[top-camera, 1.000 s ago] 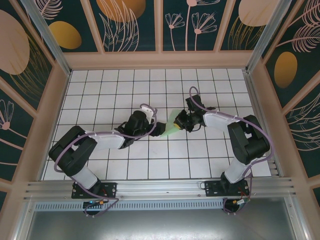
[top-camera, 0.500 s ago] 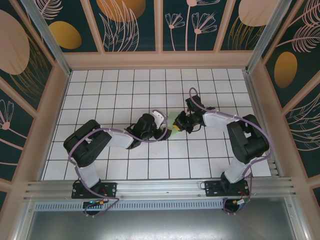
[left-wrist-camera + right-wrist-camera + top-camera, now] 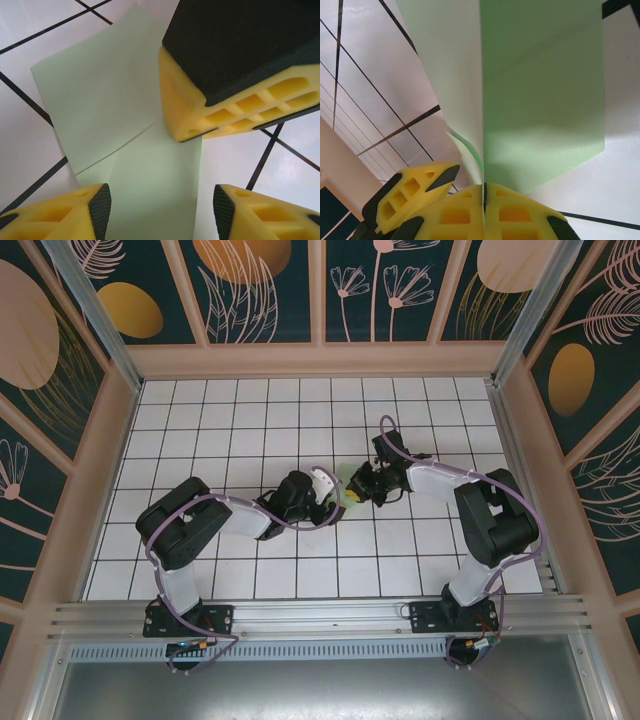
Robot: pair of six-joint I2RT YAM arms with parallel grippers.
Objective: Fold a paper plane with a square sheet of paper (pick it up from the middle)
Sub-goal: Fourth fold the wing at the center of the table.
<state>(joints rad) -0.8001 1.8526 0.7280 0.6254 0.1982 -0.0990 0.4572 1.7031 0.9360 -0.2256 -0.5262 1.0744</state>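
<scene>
1. Left arm has slid rightward across the bench (image 3: 250,410) since the earlier top view. The left hand (image 3: 161,210) now sits close against the right hand (image 3: 484,197), and its jaws have narrowed.
2. Sheet of paper (image 3: 105,100): pale green, already folded with one layer creased over another. It lies between the two hands, near mid-bench.
3. Right hand: clenched on the sheet's edge, fingers pressed together with the paper caught between them.
4. Left hand: not yet clenched. Its pads stand astride the sheet's near end, with a gap on each side.
5. Judgement: the step in hand looks like taking a second grip for the next fold. It goes best with the pads centred over the layered edge, a slow close, and the right hand kept steady so the layers stay aligned.
</scene>
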